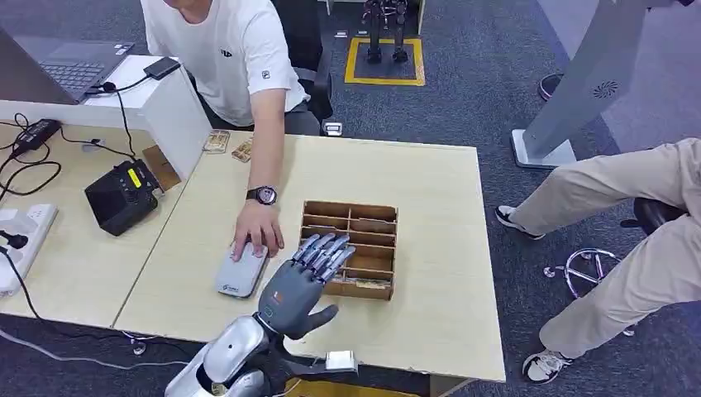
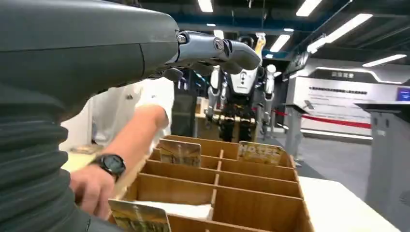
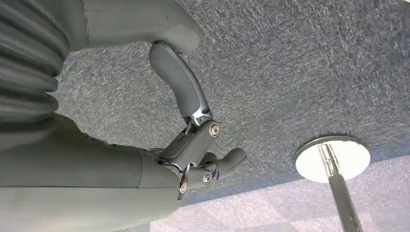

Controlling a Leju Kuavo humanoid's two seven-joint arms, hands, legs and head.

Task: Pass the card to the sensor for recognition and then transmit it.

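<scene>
**Left hand over the card box**

The left hand (image 1: 302, 281) is close to the camera, fingers stretched out and apart, holding nothing. It hovers over the near left part of the wooden box (image 1: 374, 217) on the table (image 1: 430, 198). Cards (image 2: 180, 152) stand up in the box slots; one card (image 2: 140, 217) stands in the nearest slot. Just left of the box lies the grey sensor (image 1: 240, 275), with a person's hand (image 1: 258, 229) resting on it. The right hand (image 3: 193, 145) hangs over the carpet, fingers loosely curled, holding nothing.
</scene>
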